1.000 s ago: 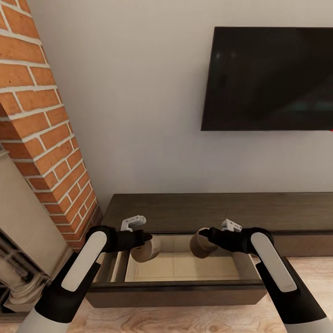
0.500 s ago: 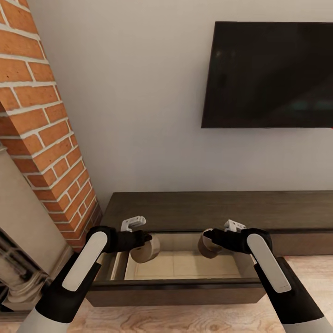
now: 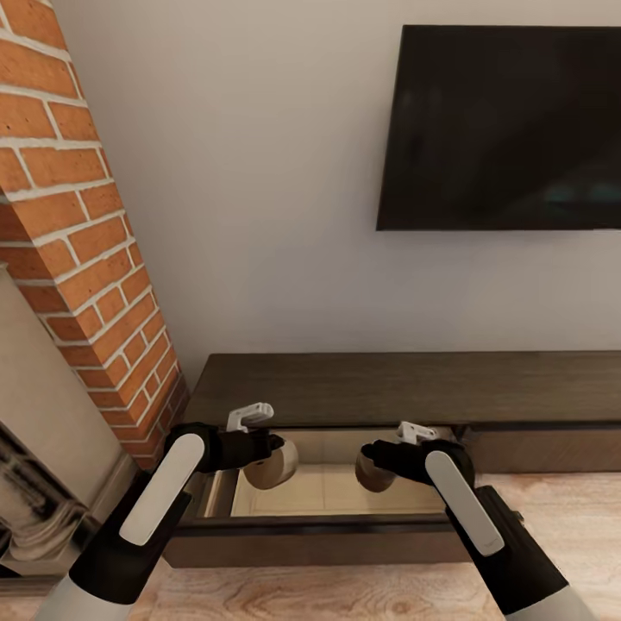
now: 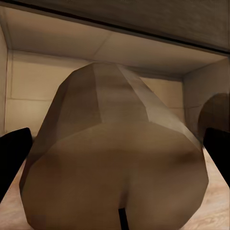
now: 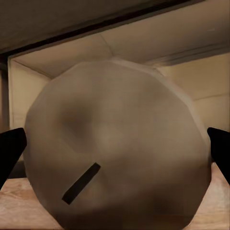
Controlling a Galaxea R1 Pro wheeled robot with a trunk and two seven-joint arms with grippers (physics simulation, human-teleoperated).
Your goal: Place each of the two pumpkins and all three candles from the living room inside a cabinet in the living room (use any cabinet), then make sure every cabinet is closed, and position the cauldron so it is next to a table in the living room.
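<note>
My right gripper (image 3: 373,452) has slid left with its candle (image 3: 371,473); the view has tipped down. Left gripper (image 3: 274,445) pinches the other candle (image 3: 274,466). I hold both candles over the cabinet's (image 3: 345,392) open drawer (image 3: 328,524), pale interior below.

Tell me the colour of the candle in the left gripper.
Beige-tan, with a dark wick; the candle shows best in the left wrist view.

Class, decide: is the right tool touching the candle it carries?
Touching. In the right wrist view the candle sits clamped between both dark fingers; the head view shows the right tool holding it above the open cabinet.
</note>
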